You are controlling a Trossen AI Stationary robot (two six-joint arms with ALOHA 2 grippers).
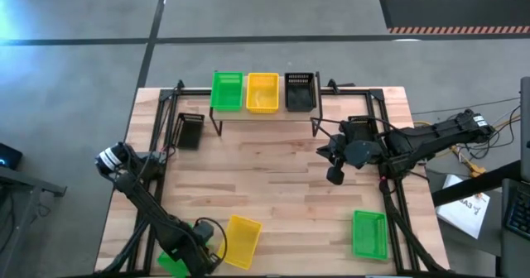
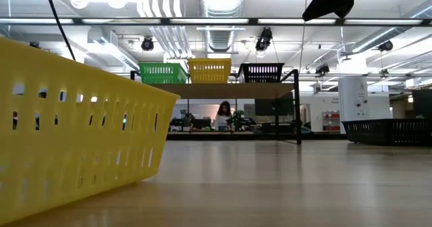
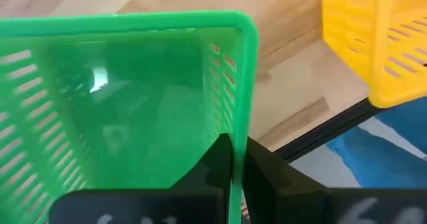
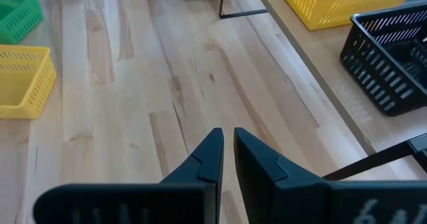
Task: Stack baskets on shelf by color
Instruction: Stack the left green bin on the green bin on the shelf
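The light-wood shelf (image 1: 265,115) at the table's far side carries a green basket (image 1: 227,90), a yellow basket (image 1: 262,92) and a black basket (image 1: 301,90) side by side. On the table rest a black basket (image 1: 190,130) at the left, a yellow basket (image 1: 242,241) near the near edge and a green basket (image 1: 369,233) at the near right. My left gripper (image 1: 197,246) is shut on another green basket (image 1: 172,264) at the near-left corner. My right gripper (image 1: 335,169) hovers shut over bare wood in front of the shelf's right end. My left gripper holds the green basket by one perforated wall, just below the rim (image 3: 242,121) near a corner. One finger (image 3: 217,164) is inside the basket and the other finger (image 3: 263,177) outside. Whether the basket is lifted off the table I cannot tell.
Black frame rails (image 1: 389,187) run along the table's left and right sides. The shelf's thin black legs (image 1: 315,127) stand on the wood. Open wood (image 1: 265,174) lies between the shelf and the near baskets. In the low view the yellow basket (image 2: 67,132) fills the left foreground.
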